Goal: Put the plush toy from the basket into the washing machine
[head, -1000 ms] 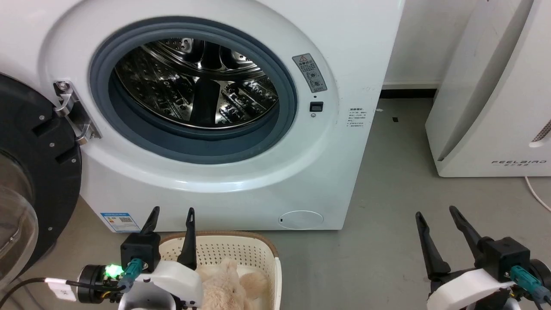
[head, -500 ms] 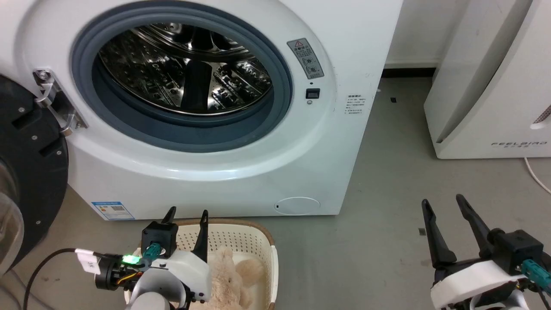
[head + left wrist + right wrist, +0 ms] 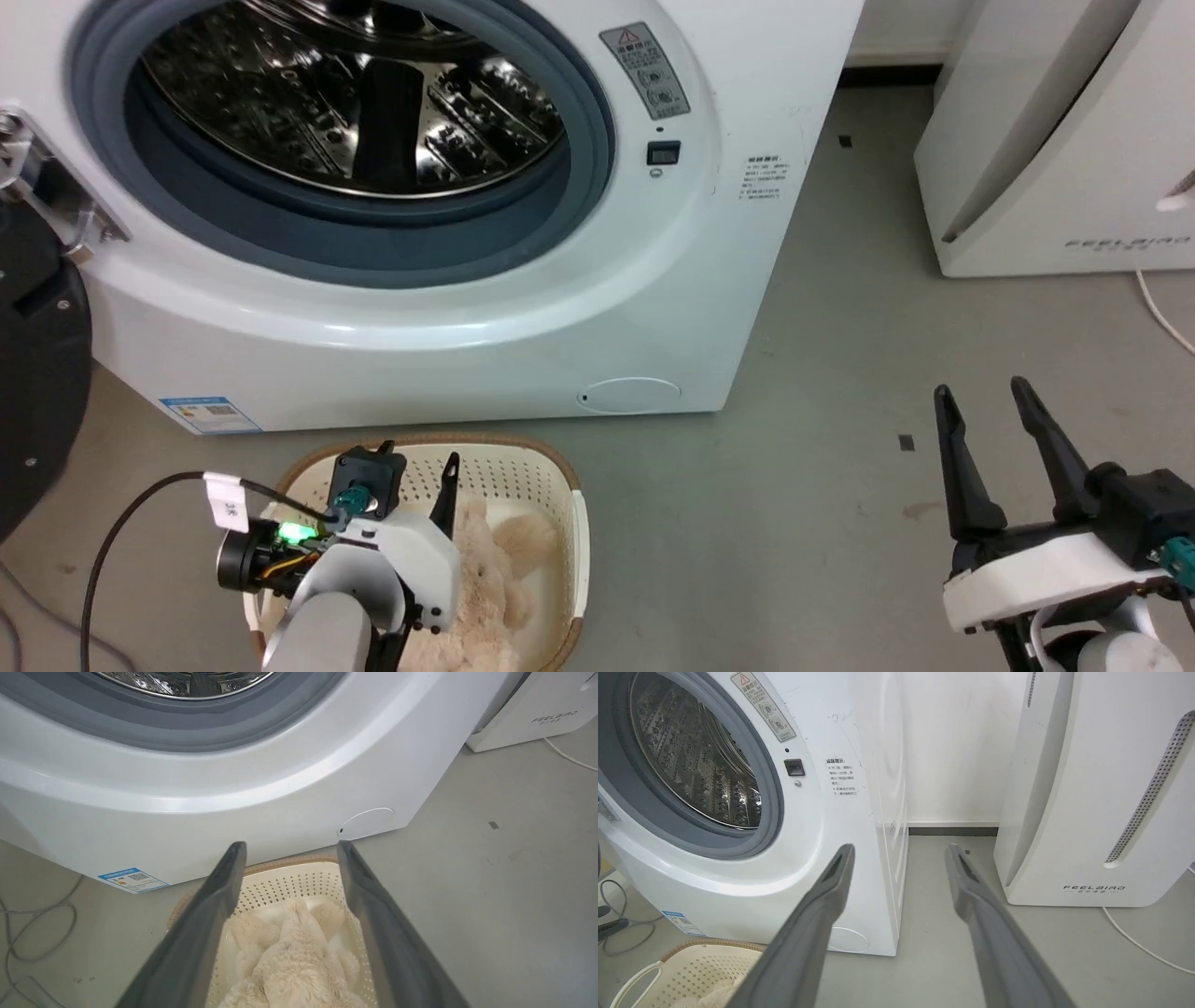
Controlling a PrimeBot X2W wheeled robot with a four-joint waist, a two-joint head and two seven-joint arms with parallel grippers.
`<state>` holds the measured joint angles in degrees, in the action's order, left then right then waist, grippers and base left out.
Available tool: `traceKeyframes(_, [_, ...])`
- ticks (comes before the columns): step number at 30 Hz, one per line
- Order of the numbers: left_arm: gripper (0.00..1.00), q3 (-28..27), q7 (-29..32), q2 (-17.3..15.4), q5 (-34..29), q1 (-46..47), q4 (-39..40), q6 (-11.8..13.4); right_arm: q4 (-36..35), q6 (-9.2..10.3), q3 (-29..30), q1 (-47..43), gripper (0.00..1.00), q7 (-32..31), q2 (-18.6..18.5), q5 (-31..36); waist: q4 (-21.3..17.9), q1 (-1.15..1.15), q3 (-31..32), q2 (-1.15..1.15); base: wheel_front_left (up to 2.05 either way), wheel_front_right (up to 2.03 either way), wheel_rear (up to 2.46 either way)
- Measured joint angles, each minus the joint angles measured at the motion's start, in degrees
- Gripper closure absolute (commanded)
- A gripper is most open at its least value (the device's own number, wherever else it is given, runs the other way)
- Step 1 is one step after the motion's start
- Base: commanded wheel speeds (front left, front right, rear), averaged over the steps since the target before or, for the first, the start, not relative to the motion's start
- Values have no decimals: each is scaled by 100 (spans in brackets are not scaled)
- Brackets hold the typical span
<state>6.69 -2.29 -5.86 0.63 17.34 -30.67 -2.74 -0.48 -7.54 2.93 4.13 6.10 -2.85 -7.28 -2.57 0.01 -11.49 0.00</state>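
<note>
Plush toy [image 3: 495, 560] lies ungrasped in basket [image 3: 523, 446], six o'clock of washing machine [image 3: 467, 308] — left gripper [image 3: 290, 844], above it, and right gripper [image 3: 980, 385] both gape empty.

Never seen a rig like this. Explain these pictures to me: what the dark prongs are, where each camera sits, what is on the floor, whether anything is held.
This is a wheeled robot with two arms. One picture looks down from its head; the other two come from wrist cameras looking along each arm's dark prongs. Each prong pair is an end effector. The left end effector hangs open over the basket, which sits on the floor with the plush toy inside. The right end effector is open over the floor. Neither holds anything. Ahead stands the washing machine, door open.
</note>
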Motion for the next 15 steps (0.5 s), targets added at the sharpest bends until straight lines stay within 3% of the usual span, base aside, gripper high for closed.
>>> traceKeyframes(15, [0,383,742,-281,164,634,-923,-126,-11,0,11,356,0,168,0,-258,-257,0,-707,0,0,0,0])
